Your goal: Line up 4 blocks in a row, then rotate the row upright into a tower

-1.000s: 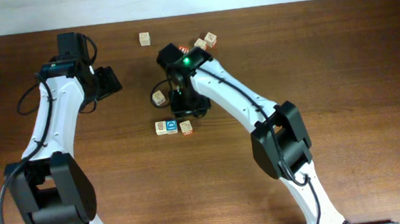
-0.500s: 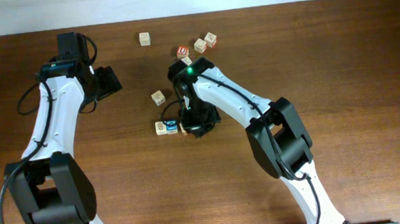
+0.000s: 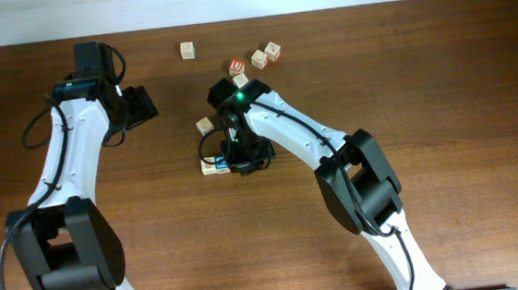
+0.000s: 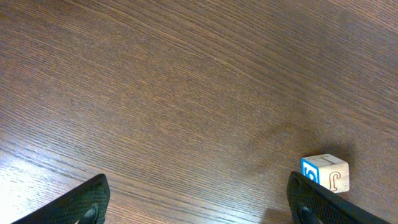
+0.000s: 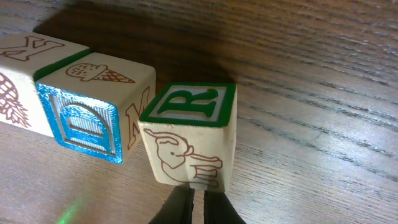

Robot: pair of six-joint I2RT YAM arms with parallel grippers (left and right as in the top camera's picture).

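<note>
**Right gripper [image 5: 193, 208] at the row of 3 cubes near the middle of the table [image 5: 323, 68].** Its jaws are pressed together and pinch nothing. The shut tips meet the lower edge of the green-R block [image 5: 189, 134], apparently serving as a single pusher so that the cube pivots on the wood instead of being lifted. That block sits skewed, close beside the blue-faced block [image 5: 84, 115], which lies flush against the pineapple block [image 5: 15, 81]. The skew suggests that its turn is partly made. With neighbours this close, a hard shove could drag the blue cube along.

A lone pale cube [image 3: 205, 126] stands apart, just above the row in the overhead view, and is probably the 4th to be turned.

The left gripper [image 4: 202, 199] hovers over bare wood, jaws spread wide and empty, seemingly parked clear of the working arm. A red-faced cube [image 3: 237, 67] and 4 pale cubes [image 3: 259, 59] lie farther up the table, likely out of play.
</note>
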